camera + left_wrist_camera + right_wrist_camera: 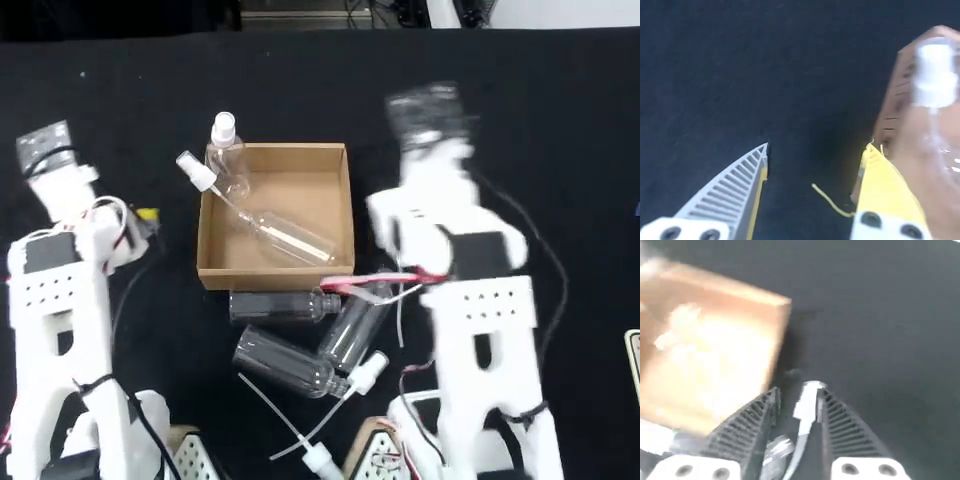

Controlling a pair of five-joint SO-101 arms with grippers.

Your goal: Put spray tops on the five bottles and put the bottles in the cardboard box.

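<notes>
The cardboard box (pixel 340 200) stands mid-table. One clear bottle (pixel 292 238) with a spray top lies slanted inside it. A second capped bottle (pixel 226 150) stands at its far left corner, and its white spray top (pixel 935 75) shows in the left wrist view. Three more bottles (pixel 283 305) (pixel 355 327) (pixel 283 362) lie in front of the box. My left gripper (pixel 817 150) (pixel 142 226) is open and empty beside the box's left wall (pixel 900 100). My right gripper (pixel 799 392) is part open at a white spray top (pixel 807 402) with a dangling tube, near the box's front right corner (pixel 782 305).
A loose spray top (pixel 322 460) with a long tube lies at the table's front edge between the arm bases. Black cloth (pixel 520 110) covers the table. The right arm's body (pixel 470 270) stands right of the lying bottles.
</notes>
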